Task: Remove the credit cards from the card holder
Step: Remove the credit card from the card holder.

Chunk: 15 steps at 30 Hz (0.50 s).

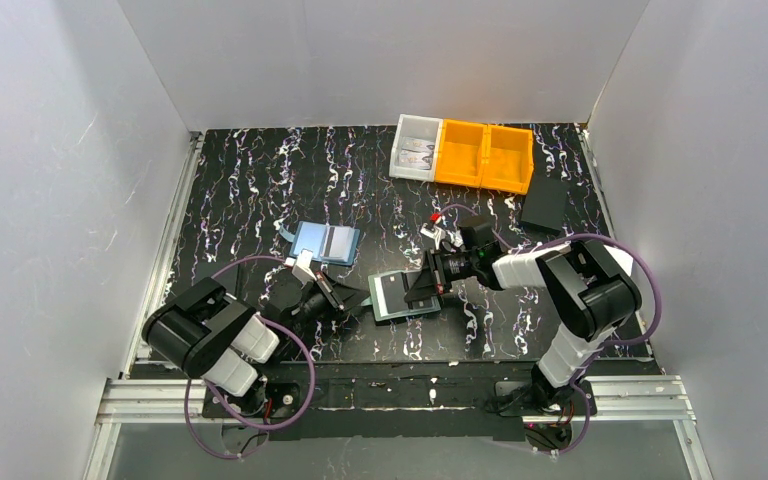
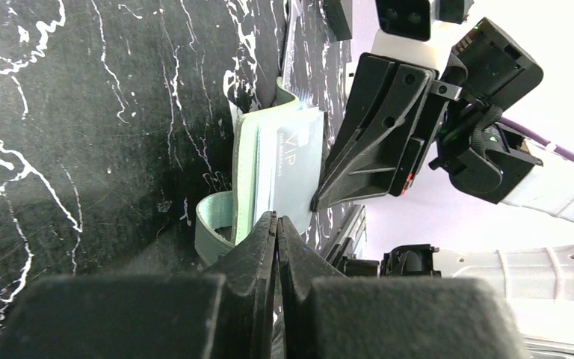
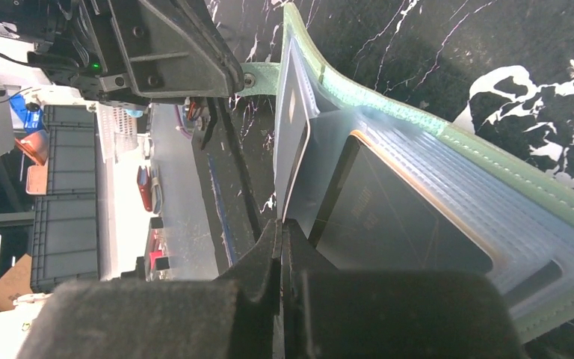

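The left arm point(image 1: 210, 335) sits folded low beside its base, its forearm reaching right across the table. The left gripper point(image 1: 337, 297) points right, and its two black fingers point(image 2: 258, 247) are nearly together with only a slight gap between them. The right arm point(image 1: 585, 290) rises from its base to a bent elbow, with the forearm stretching left. The right gripper point(image 1: 417, 287) tilts down and points left, its jaws closed tip to tip. The two grippers face each other, close together but not touching.
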Tool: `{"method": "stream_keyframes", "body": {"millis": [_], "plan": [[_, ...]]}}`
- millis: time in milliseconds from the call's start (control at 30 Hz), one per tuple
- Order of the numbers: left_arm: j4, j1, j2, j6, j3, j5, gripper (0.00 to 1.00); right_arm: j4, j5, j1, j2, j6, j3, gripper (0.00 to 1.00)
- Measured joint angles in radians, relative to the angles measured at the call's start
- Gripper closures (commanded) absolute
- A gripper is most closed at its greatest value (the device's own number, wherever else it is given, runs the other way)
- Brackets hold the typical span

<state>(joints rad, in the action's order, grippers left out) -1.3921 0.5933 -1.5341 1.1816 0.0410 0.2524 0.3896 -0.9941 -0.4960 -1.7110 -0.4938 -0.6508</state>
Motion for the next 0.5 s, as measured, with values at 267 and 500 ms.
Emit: {"method": "stream_keyframes", "body": {"millis": [267, 500], "plan": [[-0.008, -0.018, -0.022, -0.021, 0.0, 0.023, 1.0, -0.02, 0.005, -0.002, -0.036, 0.023, -0.015, 0.99], [-0.015, -0.027, -0.022, -0.031, -0.006, 0.028, 1.0, -0.058, 0.023, -0.002, -0.039, 0.056, -0.02, 0.99]]}}
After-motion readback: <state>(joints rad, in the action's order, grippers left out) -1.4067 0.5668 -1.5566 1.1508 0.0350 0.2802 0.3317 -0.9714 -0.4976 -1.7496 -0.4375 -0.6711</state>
